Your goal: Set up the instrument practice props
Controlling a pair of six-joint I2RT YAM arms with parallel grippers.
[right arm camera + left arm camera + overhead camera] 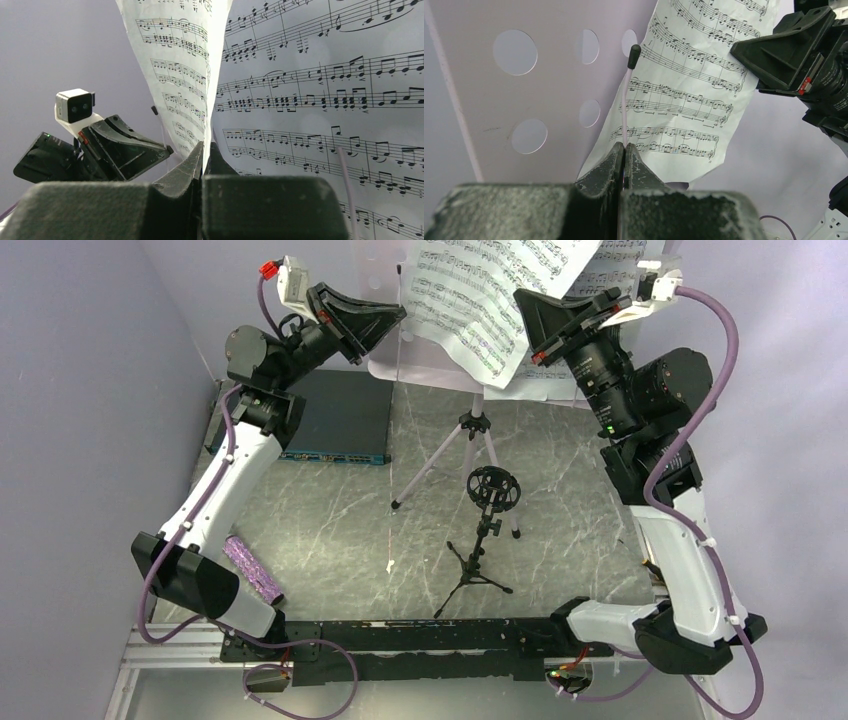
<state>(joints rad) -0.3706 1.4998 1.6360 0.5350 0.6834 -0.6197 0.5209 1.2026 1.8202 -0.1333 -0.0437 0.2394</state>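
the left fingers (610, 165) pinch the thin retaining wire (625, 100) of the music stand (549, 75). the right fingers (189, 167) pinch the edge of a loose page (180, 75) curling off it. judged best: ease the wire out, slide the page flat onto the panel, then release the wire gently. below, the grey marbled tabletop (330, 520) carries the upright mic stand (485, 540) and the purple microphone (252, 570), which lies by the left arm. plain lilac walls (80, 390) close in.

Only musical notation (staves, notes) on sheet-music pages (320, 100).
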